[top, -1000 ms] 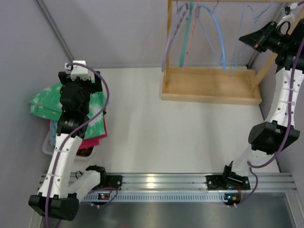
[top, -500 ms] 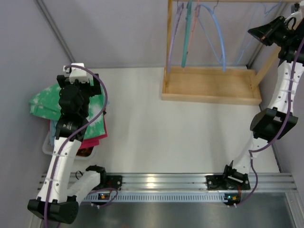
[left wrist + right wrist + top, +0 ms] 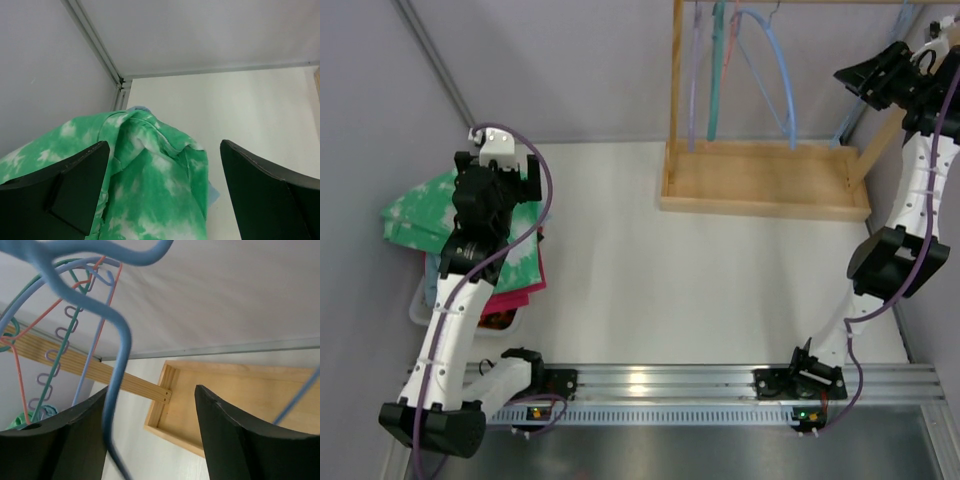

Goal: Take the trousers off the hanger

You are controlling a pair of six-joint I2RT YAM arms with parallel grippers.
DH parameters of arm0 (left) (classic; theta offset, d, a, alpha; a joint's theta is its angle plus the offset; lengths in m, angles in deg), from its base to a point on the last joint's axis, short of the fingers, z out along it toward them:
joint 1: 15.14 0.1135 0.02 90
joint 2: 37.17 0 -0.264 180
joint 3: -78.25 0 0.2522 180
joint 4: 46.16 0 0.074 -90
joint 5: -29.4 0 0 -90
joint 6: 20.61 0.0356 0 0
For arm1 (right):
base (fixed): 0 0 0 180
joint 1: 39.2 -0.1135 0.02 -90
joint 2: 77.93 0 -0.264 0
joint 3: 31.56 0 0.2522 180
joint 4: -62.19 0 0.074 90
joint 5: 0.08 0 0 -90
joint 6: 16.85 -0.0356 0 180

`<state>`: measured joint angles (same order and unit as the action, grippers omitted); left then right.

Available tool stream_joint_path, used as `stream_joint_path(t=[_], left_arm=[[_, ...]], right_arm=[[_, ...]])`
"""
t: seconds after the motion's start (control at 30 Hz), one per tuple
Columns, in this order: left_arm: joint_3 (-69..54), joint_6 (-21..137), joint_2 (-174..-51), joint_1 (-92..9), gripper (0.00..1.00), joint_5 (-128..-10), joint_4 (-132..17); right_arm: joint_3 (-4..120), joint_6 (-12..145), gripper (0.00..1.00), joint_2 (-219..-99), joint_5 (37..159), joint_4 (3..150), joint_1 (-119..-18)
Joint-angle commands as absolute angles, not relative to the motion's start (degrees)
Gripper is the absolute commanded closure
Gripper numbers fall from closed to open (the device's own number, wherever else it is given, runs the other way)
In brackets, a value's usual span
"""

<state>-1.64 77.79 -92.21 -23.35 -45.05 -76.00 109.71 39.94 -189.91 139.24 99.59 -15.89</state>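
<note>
Left arm is folded in over the far-left side of the worktop, wrist nearly level. The left hand hangs released, its 2 fingers spread wide and gripping nothing. Over on the other side, the right arm reaches high and back, stretched up beside the wooden rack at the far right. The right hand is spread open too, closed on nothing. Look at the hanger: its pale blue wire curls across the right wrist view and drops just in front of 1 finger, close to it, though I cannot tell whether it touches. Further along the rail hang a teal hanger and a lilac hanger, dangling over the rack's shallow wooden tray. At the left edge, what looks like a pale bin carries a stack of clothes. A pink garment lies low in it and the trousers sit on top, green with white mottling, off the hanger and well apart from it. They lie crumpled directly below the left hand, showing through the gap between its fingers in the wrist view.
</note>
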Motion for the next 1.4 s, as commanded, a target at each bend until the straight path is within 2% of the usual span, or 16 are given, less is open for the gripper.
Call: stream_joint_path(t=[0.0, 0.13, 0.3, 0.33, 0.63, 0.83, 1.03, 1.17, 1.37], left_arm=[[-5.47, 76.86, -95.34, -23.84, 0.01, -48.73, -79.61], [-8.02, 74.84, -98.33, -23.84, 0.01, -52.16, -81.28], [-12.84, 69.58, -104.21, -23.84, 0.02, -59.08, -82.16], [-13.47, 69.56, -105.36, -23.93, 0.01, -59.89, -82.25], [-22.69, 67.19, -115.82, -27.97, 0.01, -60.33, -83.82], [-25.86, 68.86, -120.74, -35.16, 0.01, -64.38, -86.54], [-27.37, 68.86, -126.11, -42.46, 0.01, -55.59, -91.83], [-23.68, 67.9, -125.67, -44.5, 0.02, -57.17, -91.74], [-21.12, 67.1, -124.97, -45.29, 0.01, -58.75, -91.83]], right_arm=[[107.63, 42.56, 0.34, -182.89, 139.23, 99.42, -15.3], [103.33, 43.26, 0.21, -178.31, 139.23, 98.89, -14.68], [97.79, 44.14, 0.09, -171.55, 138.26, 99.42, -12.75], [95.26, 44.23, 0.01, -170.49, 138.09, 99.42, -12.4], [83.91, 47.65, 0.01, -159.5, 140.45, 101.97, -7.48], [74.6, 56.35, 0.01, -151.33, 144.24, 106.36, -6.95], [64.59, 69.0, 0.01, -143.51, 146.79, 114.96, -7.73], [57.71, 78.4, 0.0, -137.97, 144.16, 118.75, -11.07], [49.62, 82.29, 0.01, -132.51, 139.59, 120.25, -20.73]])
